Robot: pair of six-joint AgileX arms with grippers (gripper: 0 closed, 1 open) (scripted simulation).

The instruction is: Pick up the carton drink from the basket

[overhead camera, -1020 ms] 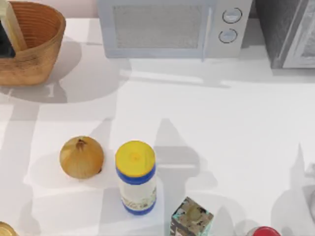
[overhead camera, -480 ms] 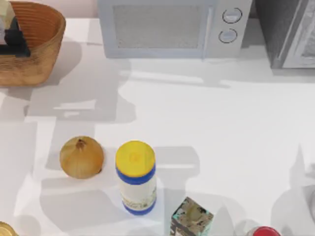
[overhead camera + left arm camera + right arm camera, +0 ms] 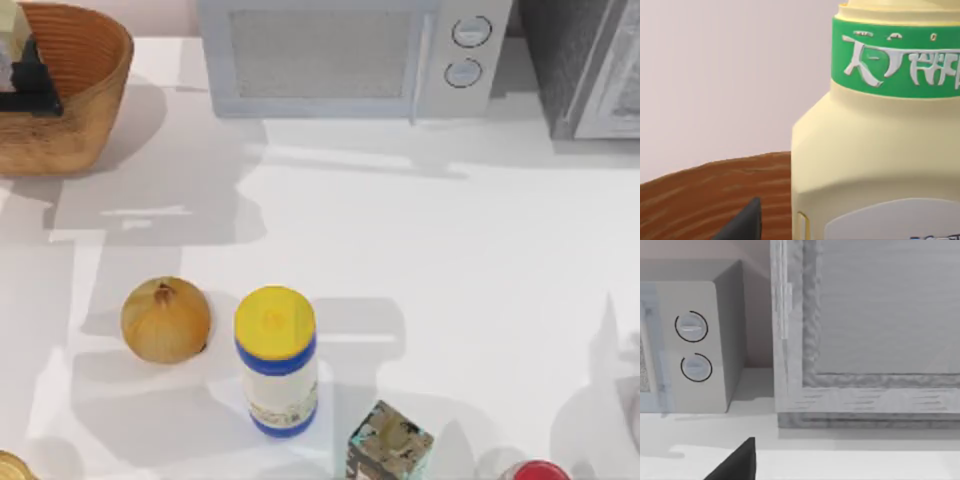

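The carton drink (image 3: 875,150) is cream-yellow with a green band under its cap, and it stands very close in the left wrist view. Its top edge (image 3: 12,28) shows at the far left inside the round wicker basket (image 3: 85,75). My left gripper (image 3: 30,85) hangs over the basket beside the carton and is open. One dark fingertip (image 3: 742,225) stands a little apart from the carton's side. The basket's brown wall (image 3: 690,200) lies behind it. My right gripper is parked facing the appliances at the back right, with one fingertip (image 3: 737,462) in its wrist view.
A microwave (image 3: 350,55) and a grey appliance (image 3: 590,65) line the back. Near the front are an onion (image 3: 166,320), a yellow-lidded jar (image 3: 276,360), a small patterned box (image 3: 390,442) and a red object (image 3: 538,472).
The left gripper has moved in over the carton in the basket and covers its lower part. The arm's shadow has shifted across the table's left side. The right arm has not moved.
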